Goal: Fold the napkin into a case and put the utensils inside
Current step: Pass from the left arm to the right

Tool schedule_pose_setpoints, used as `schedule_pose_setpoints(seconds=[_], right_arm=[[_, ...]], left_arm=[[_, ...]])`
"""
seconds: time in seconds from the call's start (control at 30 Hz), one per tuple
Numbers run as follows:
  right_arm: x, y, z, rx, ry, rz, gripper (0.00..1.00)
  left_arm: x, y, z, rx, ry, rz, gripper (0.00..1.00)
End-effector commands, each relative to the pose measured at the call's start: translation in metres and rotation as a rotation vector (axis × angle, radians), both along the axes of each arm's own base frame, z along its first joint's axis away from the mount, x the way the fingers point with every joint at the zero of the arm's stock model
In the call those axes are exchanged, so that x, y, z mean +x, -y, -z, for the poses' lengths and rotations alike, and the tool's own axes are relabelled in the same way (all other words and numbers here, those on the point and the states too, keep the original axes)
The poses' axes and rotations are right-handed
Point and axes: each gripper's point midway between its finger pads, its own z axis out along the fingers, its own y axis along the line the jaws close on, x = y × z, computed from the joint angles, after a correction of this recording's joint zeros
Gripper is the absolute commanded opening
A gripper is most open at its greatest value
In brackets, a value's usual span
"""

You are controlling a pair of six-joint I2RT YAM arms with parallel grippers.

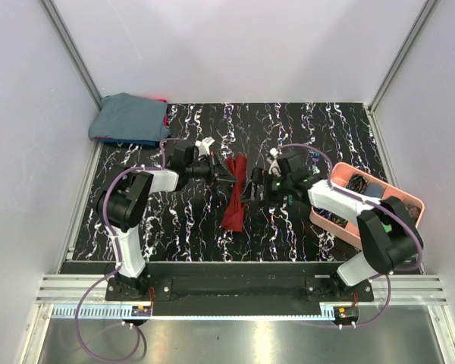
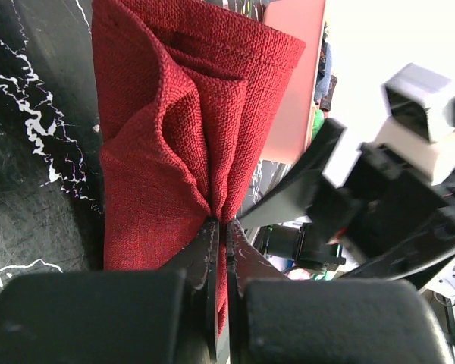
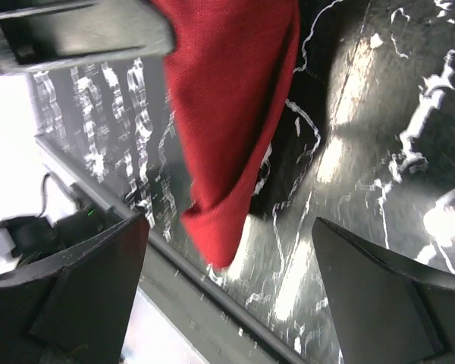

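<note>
Bench (image 1: 326, 129): tray (image 1: 321, 218) at right edge. Napkin (image 1: 233, 205) mid-bench, a bunched strip running far-to-near, no case yet. L hand (image 1: 229, 176) pinches a gathered wad partway along it. Near end is at or just over the bench, can't tell which. R hand (image 1: 252, 191) is spread wide just beside the strip, holding nothing.

Risks, imo:
- The pinch bites several loose layers, so the inner ones may slide out and the fold opens.
- R hand closing on the whole bunch, not one layer, would pin the pocket mouth shut.
- Hands are v. close, so a sideways move could clash fingers.
- Dragging the near end on the bench would skew the strip.

Utensils: can't pick out, tray contents too small.
</note>
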Motion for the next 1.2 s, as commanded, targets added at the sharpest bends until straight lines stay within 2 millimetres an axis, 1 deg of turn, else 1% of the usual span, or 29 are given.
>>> schedule_pose_setpoints(seconds=[0.0, 0.13, 0.17, 0.2, 0.23, 0.27, 0.33, 0.37, 0.43, 0.47, 0.5, 0.57, 0.67, 0.7, 0.73, 0.77, 0.8, 0.83, 0.87, 0.9, 0.93, 0.97, 1.0, 1.03, 1.07, 1.1, 1.17], right_arm=[[0.015, -0.030, 0.000, 0.012, 0.104, 0.039, 1.00], [0.009, -0.036, 0.023, -0.039, 0.064, 0.063, 0.98], [0.009, -0.037, 0.026, -0.052, 0.066, 0.072, 0.97], [0.005, -0.042, 0.029, -0.060, 0.058, 0.071, 0.96], [0.003, -0.044, 0.037, -0.075, 0.046, 0.068, 0.95], [0.006, -0.049, 0.035, -0.064, 0.065, 0.071, 0.93], [0.005, -0.053, 0.044, -0.089, 0.062, 0.077, 0.90], [0.007, -0.051, 0.047, -0.109, 0.071, 0.095, 0.84], [0.008, -0.050, 0.049, -0.130, 0.082, 0.107, 0.78], [0.010, -0.050, 0.049, -0.134, 0.095, 0.109, 0.76], [0.012, -0.051, 0.048, -0.140, 0.098, 0.111, 0.69], [0.015, -0.050, 0.048, -0.153, 0.111, 0.111, 0.62], [0.014, -0.046, 0.047, -0.182, 0.113, 0.102, 0.51], [0.014, -0.046, 0.043, -0.181, 0.120, 0.102, 0.48], [0.015, -0.045, 0.043, -0.189, 0.123, 0.102, 0.40], [0.013, -0.040, 0.044, -0.218, 0.119, 0.105, 0.36], [0.015, -0.038, 0.041, -0.226, 0.128, 0.107, 0.33], [0.015, -0.034, 0.041, -0.245, 0.133, 0.111, 0.26], [0.013, -0.030, 0.041, -0.268, 0.133, 0.101, 0.24], [0.014, -0.029, 0.036, -0.273, 0.142, 0.101, 0.21], [0.014, -0.027, 0.034, -0.287, 0.146, 0.098, 0.19], [0.010, -0.019, 0.036, -0.327, 0.140, 0.087, 0.16], [0.013, -0.015, 0.028, -0.343, 0.162, 0.102, 0.15], [0.012, -0.011, 0.026, -0.361, 0.168, 0.103, 0.14], [0.010, 0.000, 0.026, -0.414, 0.174, 0.099, 0.13], [0.012, 0.004, 0.020, -0.434, 0.186, 0.102, 0.11], [0.009, 0.019, 0.016, -0.513, 0.195, 0.081, 0.10]], left_arm=[[0.005, 0.001, -0.027, -0.028, 0.079, -0.005, 0.00], [0.005, 0.001, -0.030, -0.032, 0.083, -0.006, 0.00], [0.004, 0.001, -0.029, -0.032, 0.081, -0.006, 0.00], [0.004, 0.000, -0.029, -0.031, 0.078, -0.008, 0.00], [0.004, 0.000, -0.028, -0.032, 0.079, -0.007, 0.00], [0.004, 0.001, -0.029, -0.033, 0.080, -0.007, 0.00], [0.003, 0.000, -0.028, -0.039, 0.076, -0.009, 0.00], [0.002, 0.000, -0.029, -0.040, 0.078, -0.007, 0.00], [0.001, 0.000, -0.029, -0.041, 0.077, -0.008, 0.00], [0.001, 0.000, -0.028, -0.039, 0.076, -0.009, 0.00], [0.001, -0.001, -0.029, -0.040, 0.074, -0.012, 0.00], [0.002, -0.001, -0.028, -0.041, 0.076, -0.020, 0.00], [0.004, 0.001, -0.030, -0.049, 0.077, -0.029, 0.00], [0.004, 0.001, -0.030, -0.053, 0.070, -0.034, 0.00], [0.005, 0.002, -0.032, -0.060, 0.079, -0.034, 0.00], [0.005, 0.003, -0.032, -0.063, 0.077, -0.037, 0.00], [0.006, 0.005, -0.035, -0.068, 0.074, -0.040, 0.00], [0.006, 0.007, -0.036, -0.074, 0.083, -0.038, 0.00], [0.006, 0.010, -0.036, -0.076, 0.085, -0.041, 0.00], [0.008, 0.013, -0.039, -0.085, 0.080, -0.042, 0.00], [0.006, 0.019, -0.037, -0.092, 0.079, -0.032, 0.00], [0.007, 0.023, -0.038, -0.099, 0.083, -0.033, 0.00], [0.008, 0.028, -0.041, -0.113, 0.071, -0.035, 0.00], [0.007, 0.034, -0.040, -0.125, 0.076, -0.026, 0.00], [0.009, 0.037, -0.042, -0.132, 0.076, -0.031, 0.00], [0.010, 0.040, -0.043, -0.142, 0.063, -0.042, 0.00], [0.014, 0.046, -0.048, -0.158, 0.077, -0.053, 0.00]])
